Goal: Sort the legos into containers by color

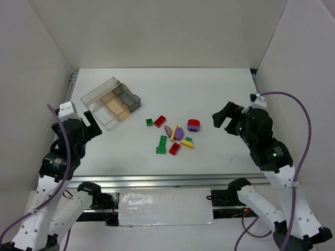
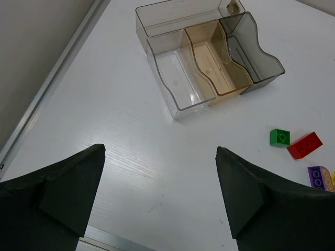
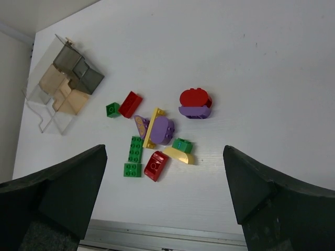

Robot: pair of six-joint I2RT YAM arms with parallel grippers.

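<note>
The legos (image 1: 172,135) lie loose in a small cluster at the table's middle: red, green, yellow and purple bricks. In the right wrist view I see a red brick (image 3: 131,104), a long green one (image 3: 135,151), a purple and yellow pair (image 3: 159,128) and a red dome on a purple piece (image 3: 194,99). The containers (image 1: 111,102) stand at the back left, with clear (image 2: 178,78), tan (image 2: 217,63) and smoky grey (image 2: 254,52) compartments, all bare inside. My left gripper (image 1: 93,124) hangs open near the tray's front. My right gripper (image 1: 222,118) is open, right of the cluster.
White walls close in the table on the left, back and right. A metal rail (image 1: 157,180) runs along the near edge. From the left wrist, a small green brick (image 2: 280,137) and a red brick (image 2: 305,145) sit to the tray's right.
</note>
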